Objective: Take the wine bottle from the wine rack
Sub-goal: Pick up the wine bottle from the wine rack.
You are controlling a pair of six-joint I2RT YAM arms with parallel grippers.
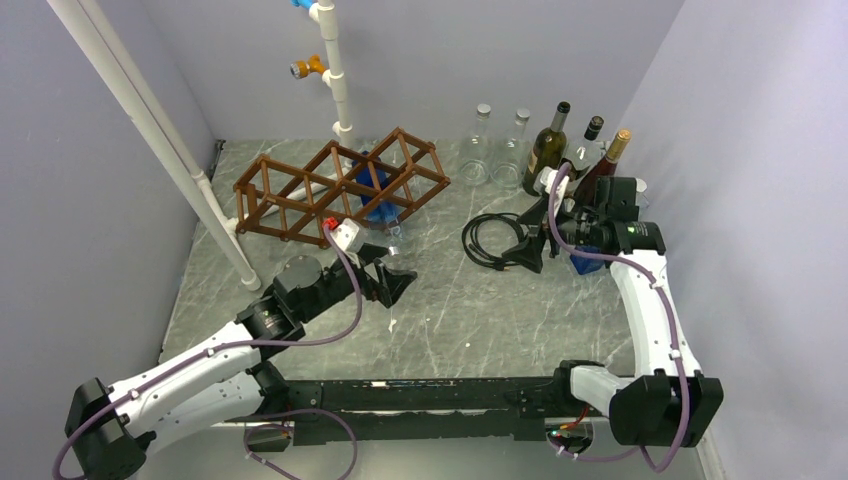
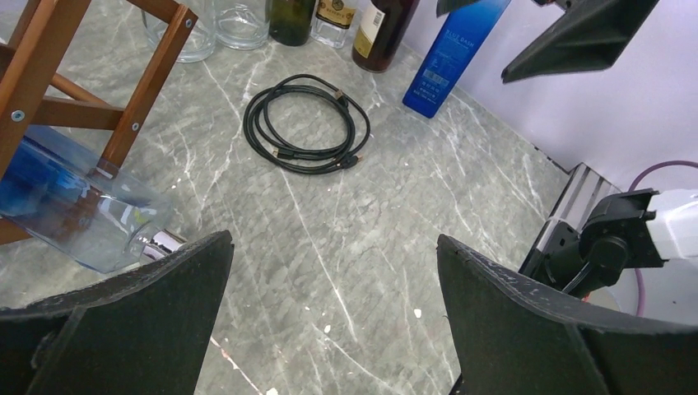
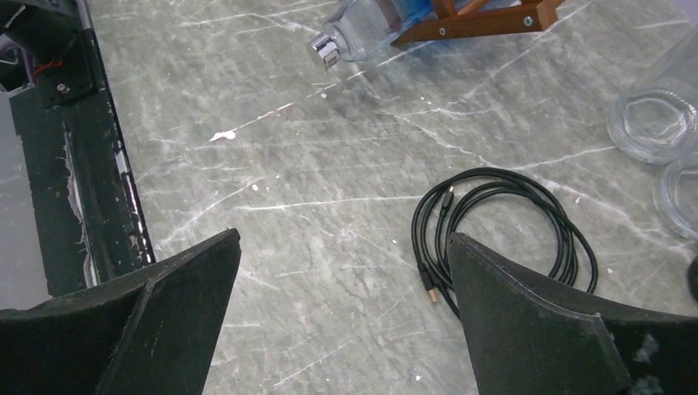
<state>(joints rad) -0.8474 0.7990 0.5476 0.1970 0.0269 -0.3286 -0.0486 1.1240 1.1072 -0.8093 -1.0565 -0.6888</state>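
1. Seeing the wine bottle (image 2: 74,206) lying tilted in a cell of the wine rack (image 2: 150,82), capped neck poking out the near side, low over the counter (image 2: 395,197).
2. Left jaws spread wide, empty, just in front of the rack near that cap.
3. Right jaws also apart, empty, right of the rack by a coiled black cable (image 2: 304,123).

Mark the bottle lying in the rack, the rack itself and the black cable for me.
bottle (image 2: 70,206), left wrist view, on its clear body.
rack (image 2: 153,76), left wrist view, on a slanted wooden strut.
cable (image 2: 253,123), left wrist view, on the coil's left side.
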